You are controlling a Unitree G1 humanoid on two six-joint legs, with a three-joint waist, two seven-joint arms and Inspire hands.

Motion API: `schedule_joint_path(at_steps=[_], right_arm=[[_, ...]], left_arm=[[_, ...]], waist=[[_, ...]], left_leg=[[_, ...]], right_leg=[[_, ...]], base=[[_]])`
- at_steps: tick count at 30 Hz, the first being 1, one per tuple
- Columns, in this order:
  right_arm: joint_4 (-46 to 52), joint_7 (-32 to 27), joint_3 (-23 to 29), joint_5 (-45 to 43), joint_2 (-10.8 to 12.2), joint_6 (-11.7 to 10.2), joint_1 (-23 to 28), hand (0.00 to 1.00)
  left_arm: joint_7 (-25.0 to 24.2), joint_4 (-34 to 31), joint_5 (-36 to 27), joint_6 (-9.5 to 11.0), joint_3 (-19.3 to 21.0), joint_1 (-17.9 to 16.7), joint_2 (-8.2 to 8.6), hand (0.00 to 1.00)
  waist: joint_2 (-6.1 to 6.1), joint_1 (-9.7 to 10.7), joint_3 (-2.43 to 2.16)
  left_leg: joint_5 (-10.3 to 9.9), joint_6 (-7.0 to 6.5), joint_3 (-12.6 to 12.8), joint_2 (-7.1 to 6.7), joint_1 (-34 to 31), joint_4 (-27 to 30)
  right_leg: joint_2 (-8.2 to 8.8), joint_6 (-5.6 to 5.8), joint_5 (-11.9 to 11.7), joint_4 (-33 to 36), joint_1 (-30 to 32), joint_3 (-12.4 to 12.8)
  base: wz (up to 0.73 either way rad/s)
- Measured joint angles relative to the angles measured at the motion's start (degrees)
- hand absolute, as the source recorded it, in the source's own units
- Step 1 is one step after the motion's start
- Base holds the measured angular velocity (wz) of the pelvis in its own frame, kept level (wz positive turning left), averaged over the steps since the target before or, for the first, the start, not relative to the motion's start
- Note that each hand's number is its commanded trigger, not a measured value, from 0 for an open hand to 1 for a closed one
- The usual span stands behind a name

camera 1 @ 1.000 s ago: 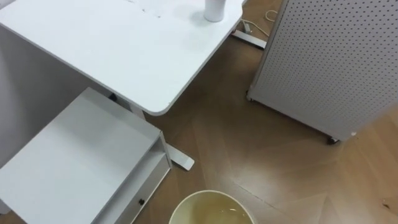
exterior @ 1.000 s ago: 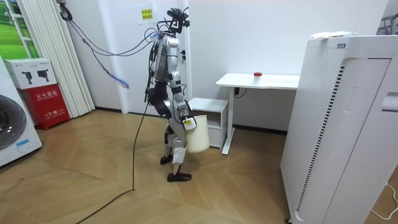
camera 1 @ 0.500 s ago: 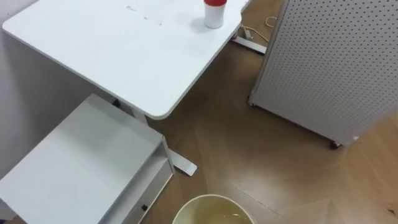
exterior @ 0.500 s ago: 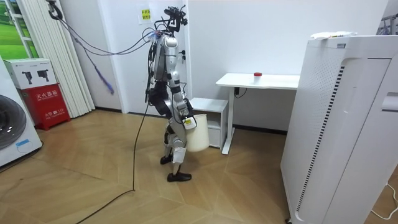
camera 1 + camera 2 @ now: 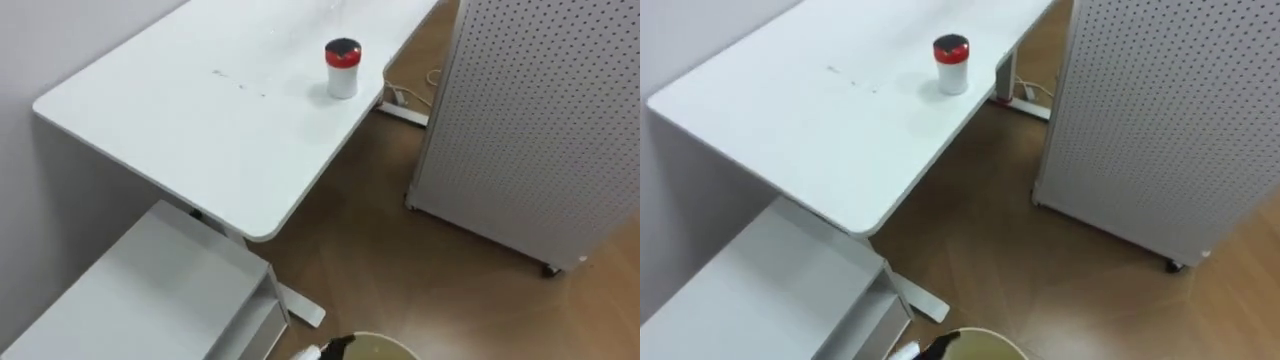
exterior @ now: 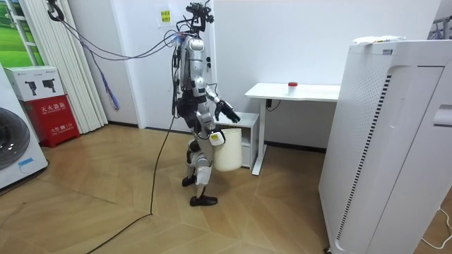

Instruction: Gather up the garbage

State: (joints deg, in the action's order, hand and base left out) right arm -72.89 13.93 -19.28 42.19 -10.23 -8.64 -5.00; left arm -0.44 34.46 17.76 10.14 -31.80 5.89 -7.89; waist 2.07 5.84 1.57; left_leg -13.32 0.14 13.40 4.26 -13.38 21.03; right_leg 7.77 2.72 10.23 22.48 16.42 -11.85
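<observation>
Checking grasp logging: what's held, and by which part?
The cream round plastic bucket, held at its top rim by the right hand; the left hand is open, empty.

the robot is slim and mostly silver-grey, with black at the waist, hips and joints. its 2 arms are grey with darker elbows, and the left hand (image 6: 229, 111) is dark. a black rig of small parts sits on top of the head. a bundle of cables (dark, with 1 bluish length hanging off) runs from there up toward the room view's left. 1 dark cable trails down behind it. the lower legs are pale, the 2 feet black.
</observation>
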Motion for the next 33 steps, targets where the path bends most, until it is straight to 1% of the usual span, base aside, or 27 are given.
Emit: schedule_joint_path(at_steps=[2,4,5,8,10,11,12,13,14,15,17,18,20,21,23,24,25,26,27,29,30,33], right_arm=[[0.5,0.0,0.5,-0.5,-0.1,0.0,0.7,1.00],[1.7,0.0,0.6,-1.4,-0.6,0.0,1.9,1.00],[1.7,0.0,0.7,-1.7,-0.6,0.0,1.9,1.00],[1.4,0.0,1.8,-2.9,-0.5,0.0,2.1,1.00],[1.1,0.1,2.7,-4.1,-0.4,0.0,2.3,1.00],[1.2,0.1,2.8,-5.1,-0.4,0.0,2.5,1.00],[1.4,0.2,3.5,-6.2,-0.4,0.1,3.0,1.00],[1.5,0.4,4.5,-6.6,-0.4,0.2,3.2,1.00],[1.7,0.5,4.8,-6.6,-0.5,0.2,3.4,1.00],[1.7,0.5,5.3,-6.8,-0.6,0.2,3.5,1.00],[1.9,0.4,5.8,-6.9,-0.6,0.1,3.7,1.00],[1.9,0.5,6.0,-6.9,-0.6,0.1,3.7,1.00],[1.9,0.4,6.0,-7.2,-0.6,0.1,3.8,1.00],[1.9,0.4,5.9,-7.4,-0.6,0.1,3.8,1.00],[1.8,0.4,6.1,-8.5,-0.6,0.1,3.8,1.00],[1.9,0.3,6.1,-9.0,-0.7,0.1,3.7,1.00],[1.9,-0.1,6.1,-8.8,-0.8,0.1,3.8,1.00],[1.9,-0.2,6.1,-8.8,-0.8,0.1,3.8,1.00],[2.3,-0.4,6.1,-8.9,-0.8,0.1,3.9,1.00],[2.5,-0.9,6.2,-8.9,-0.6,0.2,3.9,1.00],[2.6,-1.2,6.6,-8.9,-0.7,0.2,3.9,1.00],[3.5,-1.9,7.1,-9.1,-0.8,0.2,4.3,1.00]], left_arm=[[0.3,-1.8,0.0,0.2,0.7,-0.5,-0.29,0.00],[0.3,-3.5,0.0,0.2,1.2,-0.8,-0.30,0.00],[0.3,-3.9,0.0,0.3,1.2,-0.9,-0.31,0.00],[0.3,-4.2,0.5,0.5,1.2,-1.0,-0.29,0.00],[0.3,-5.9,0.4,0.7,1.5,-1.8,-0.52,0.00],[0.3,-8.7,0.6,0.7,1.8,-2.8,-1.42,0.00],[0.3,-11.9,0.7,0.7,2.4,-3.6,-2.11,0.00],[1.0,-14.3,0.7,0.8,2.5,-3.6,-2.44,0.00],[1.5,-15.4,0.7,0.8,2.5,-3.7,-2.55,0.00],[2.6,-16.8,0.8,1.2,2.5,-3.7,-2.56,0.00],[4.1,-17.7,0.8,1.8,2.6,-3.7,-2.83,0.00],[4.9,-17.8,0.8,1.9,2.6,-3.7,-2.79,0.00],[5.0,-18.4,0.8,1.9,2.6,-3.8,-3.17,0.00],[5.2,-19.5,0.7,1.9,2.6,-3.8,-3.89,0.00],[5.4,-20.9,0.7,1.9,3.3,-3.9,-4.36,0.00],[5.5,-21.8,0.5,1.9,4.2,-3.9,-4.20,0.00],[5.9,-23.2,0.3,2.0,5.3,-4.1,-4.28,0.00],[6.3,-23.9,0.3,2.2,5.9,-4.4,-4.25,0.00],[6.9,-24.8,0.3,3.1,7.5,-4.7,-4.05,0.00],[8.0,-24.8,0.3,4.3,10.0,-4.6,-3.63,0.00],[9.0,-24.8,0.4,4.6,11.3,-4.6,-3.63,0.00],[11.5,-24.8,0.6,4.7,13.2,-4.7,-3.86,0.00]], waist=[[-0.26,0.3,-0.03],[-0.81,0.4,0.00],[-0.97,0.3,-0.07],[-1.67,0.4,0.01],[-2.21,0.3,0.00],[-2.58,0.4,-0.07],[-2.97,0.4,-0.29],[-3.17,0.4,-0.42],[-3.21,0.4,-0.43],[-3.21,0.4,-0.48],[-3.08,0.5,-0.82],[-3.09,0.5,-0.81],[-3.04,0.4,-0.85],[-3.01,0.0,-0.82],[-2.97,-0.1,-0.79],[-2.93,-0.9,-0.78],[-2.83,-1.9,-0.75],[-2.73,-2.2,-0.81],[-2.59,-2.9,-0.75],[-2.60,-2.8,-0.77],[-2.60,-2.8,-0.77],[-2.77,-2.7,-0.73]], left_leg=[[0.0,0.00,0.0,-0.03,1.8,-0.8],[0.0,0.03,0.1,-0.03,3.9,-1.6],[0.0,0.03,0.1,-0.03,4.2,-1.7],[0.1,0.17,0.2,-0.11,6.9,-2.9],[0.2,0.42,0.3,-0.10,8.7,-4.1],[0.3,0.55,0.2,0.02,9.1,-4.4],[0.4,0.64,0.1,0.09,9.1,-4.4],[0.4,0.76,-0.1,0.14,9.3,-4.5],[0.4,0.78,-0.2,0.15,9.4,-4.5],[0.5,0.82,-0.3,0.19,10.0,-4.5],[0.5,0.83,-0.3,0.31,10.5,-4.5],[0.5,0.84,-0.4,0.40,11.0,-4.5],[0.5,0.87,-0.5,1.00,11.3,-4.1],[0.4,1.01,-0.8,1.05,11.2,-3.7],[0.4,1.04,-1.0,1.02,11.8,-3.7],[0.3,1.17,-1.0,1.09,12.4,-3.7],[0.0,1.60,-1.1,1.25,13.0,-3.9],[0.0,1.66,-1.3,1.28,13.2,-4.1],[0.0,1.69,-2.1,1.27,13.7,-4.6],[-0.1,1.79,-2.7,1.28,14.4,-5.1],[0.0,1.82,-2.7,1.24,15.0,-5.6],[0.0,1.84,-2.7,1.10,15.2,-5.7]], right_leg=[[-0.08,0.09,0.1,-0.9,-2.0,-0.4],[-0.14,0.17,0.3,-2.0,-4.4,-1.0],[-0.15,0.17,0.3,-2.0,-4.7,-1.0],[-0.27,0.29,0.4,-3.2,-7.4,-1.1],[-0.52,0.35,0.4,-4.1,-8.9,-0.9],[-0.83,0.34,0.4,-4.9,-9.6,-0.9],[-0.98,0.28,0.3,-5.0,-9.7,-1.1],[-1.11,0.18,0.2,-5.0,-10.1,-1.3],[-1.13,0.17,0.2,-5.1,-10.4,-1.4],[-1.14,0.16,0.2,-5.2,-11.0,-1.6],[-1.28,0.15,0.2,-5.7,-11.8,-1.7],[-1.33,0.11,0.3,-5.7,-12.2,-1.7],[-1.60,-0.04,0.3,-5.8,-12.5,-1.5],[-1.93,-0.14,0.2,-5.9,-12.4,-1.0],[-2.26,-0.34,0.3,-5.8,-12.4,-0.6],[-2.58,-0.60,0.4,-5.7,-12.3,0.3],[-3.07,-0.88,0.6,-5.5,-11.8,1.8],[-3.34,-0.92,0.6,-5.4,-11.4,2.7],[-3.86,-1.05,0.5,-5.4,-11.2,3.9],[-4.22,-1.24,0.4,-5.4,-11.3,4.6],[-4.38,-1.24,0.4,-5.3,-11.3,5.2],[-4.37,-1.25,0.4,-4.8,-11.3,5.7]], base=[[0.02],[0.09],[0.05],[0.00],[0.00],[0.03],[0.07],[0.08],[0.06],[0.04],[0.00],[-0.05],[-0.10],[-0.13],[-0.21],[-0.52],[-0.58],[-0.63],[-0.42],[-0.33],[-0.27],[-0.13]])
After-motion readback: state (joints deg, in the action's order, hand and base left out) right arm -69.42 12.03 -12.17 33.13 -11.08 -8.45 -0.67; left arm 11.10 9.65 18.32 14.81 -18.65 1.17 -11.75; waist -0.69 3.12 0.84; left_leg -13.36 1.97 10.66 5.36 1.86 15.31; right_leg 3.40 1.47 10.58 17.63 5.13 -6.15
